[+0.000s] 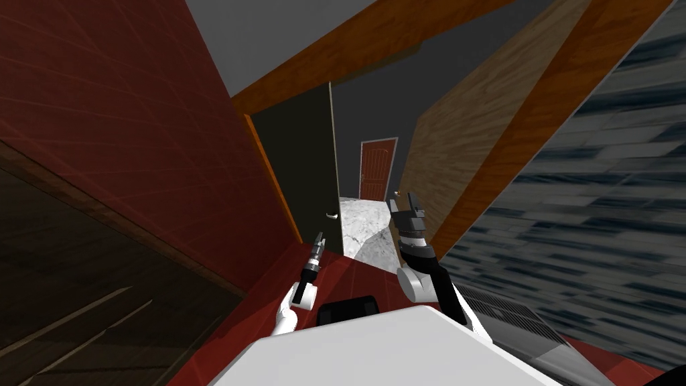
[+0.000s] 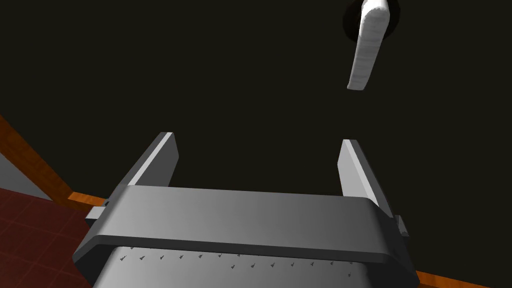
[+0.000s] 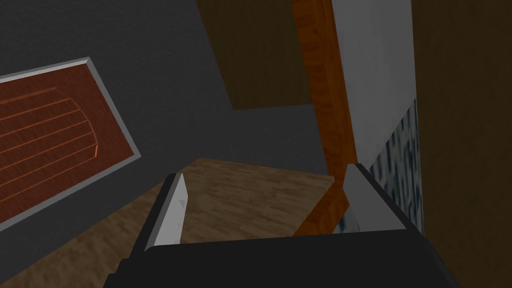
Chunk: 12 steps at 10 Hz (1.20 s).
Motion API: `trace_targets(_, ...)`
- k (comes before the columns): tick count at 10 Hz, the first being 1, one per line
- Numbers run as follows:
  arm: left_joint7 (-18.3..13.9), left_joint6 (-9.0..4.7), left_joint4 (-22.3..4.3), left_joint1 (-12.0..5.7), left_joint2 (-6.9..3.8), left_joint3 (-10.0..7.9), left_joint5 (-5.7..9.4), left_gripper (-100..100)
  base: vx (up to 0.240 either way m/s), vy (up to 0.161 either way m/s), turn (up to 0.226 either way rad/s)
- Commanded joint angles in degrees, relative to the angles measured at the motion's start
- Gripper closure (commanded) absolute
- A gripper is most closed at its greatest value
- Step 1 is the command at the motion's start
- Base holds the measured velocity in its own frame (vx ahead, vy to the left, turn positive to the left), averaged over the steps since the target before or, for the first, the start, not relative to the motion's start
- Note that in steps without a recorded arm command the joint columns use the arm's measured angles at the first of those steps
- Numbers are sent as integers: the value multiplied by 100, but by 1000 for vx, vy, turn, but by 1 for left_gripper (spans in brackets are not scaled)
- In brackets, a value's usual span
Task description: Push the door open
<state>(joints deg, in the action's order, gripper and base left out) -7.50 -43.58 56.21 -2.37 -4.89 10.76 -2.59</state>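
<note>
Dark red wall [image 1: 134,134] stands at the far left, and next to it is the orange wooden door frame [image 1: 348,50]. Then comes the flat, almost black door [image 1: 298,161], which looks partly open. The robot's left gripper [image 1: 317,244] points at the door's low part, close to it. Whether it touches cannot be told. Its 2 thin fingers [image 2: 159,157] stand wide apart and hold nothing. Near them, toward the door's free edge, sits the small white lever handle [image 2: 369,50]. Past that edge, the gap shows a white marble floor [image 1: 362,221] and a far red-brown door [image 1: 375,171]. The right gripper [image 1: 405,204] hangs in the gap, near the pale wood-grain wall [image 1: 469,120], with its fingers wide and empty too.

The push looks only part done. A spread finger could snag on the handle if the hand slides sideways. The thin blades could also slip off the free edge and poke through the gap. The right gripper might bump the wood wall if the robot rolls ahead.
</note>
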Motion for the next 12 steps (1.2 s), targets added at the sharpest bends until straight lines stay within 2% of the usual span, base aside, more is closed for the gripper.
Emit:
trace_targets(1, 15, -32, -246, -110, 21, 34, 12, -100, 75, 50, -58)
trace_targets(3, 23, -79, -555, -241, 38, 76, 29, -100, 86, 62, -64)
trace_targets(4, 23, -79, -555, -241, 38, 76, 29, -100, 60, 57, -17)
trace_targets(11, 45, -220, -1485, -637, 105, 199, 80, -100, 72, 54, -47)
trace_targets(12, 50, -252, -1696, -727, 125, 228, 91, -100, 116, 77, -56)
